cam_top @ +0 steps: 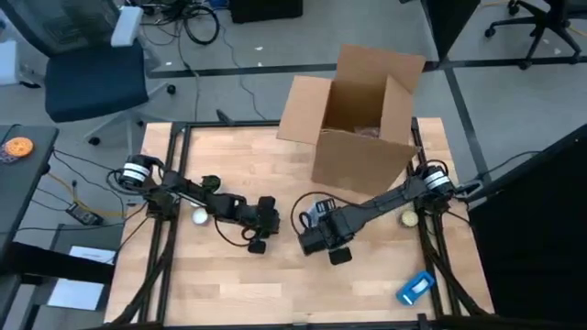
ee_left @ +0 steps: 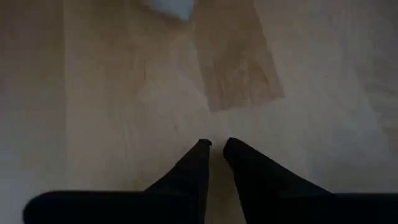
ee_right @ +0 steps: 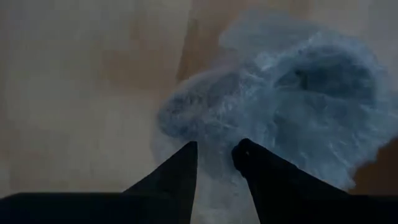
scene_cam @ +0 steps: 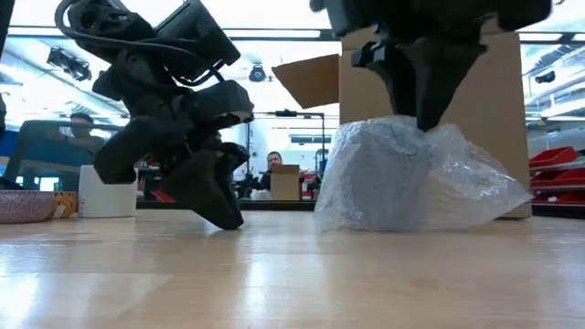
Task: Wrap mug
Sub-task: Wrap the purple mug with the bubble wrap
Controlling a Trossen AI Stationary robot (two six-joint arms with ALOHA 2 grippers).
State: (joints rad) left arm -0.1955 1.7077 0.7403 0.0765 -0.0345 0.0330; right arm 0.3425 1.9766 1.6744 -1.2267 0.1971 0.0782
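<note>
From the high view, your two arms meet near the table's middle: the left gripper (cam_top: 260, 240) sits at about 8 o'clock from the open cardboard box (cam_top: 358, 119), the right gripper (cam_top: 323, 243) just beside it at 6 o'clock. A blue item (cam_top: 415, 288) lies toward 5 o'clock near the table (cam_top: 220, 293) edge.

In the low view, the bubble-wrapped mug (scene_cam: 411, 178) stands on the wood in front of the box, right gripper fingers coming down onto its top. Your left gripper touches the table off to the side, well apart from the bundle.

Left wrist view: fingers nearly together, pinching nothing, bare wood beyond.

Right wrist view: the bundle sits right at the fingertips (ee_right: 186, 152), a narrow gap between them; can't tell if they're nipping the wrap.
</note>
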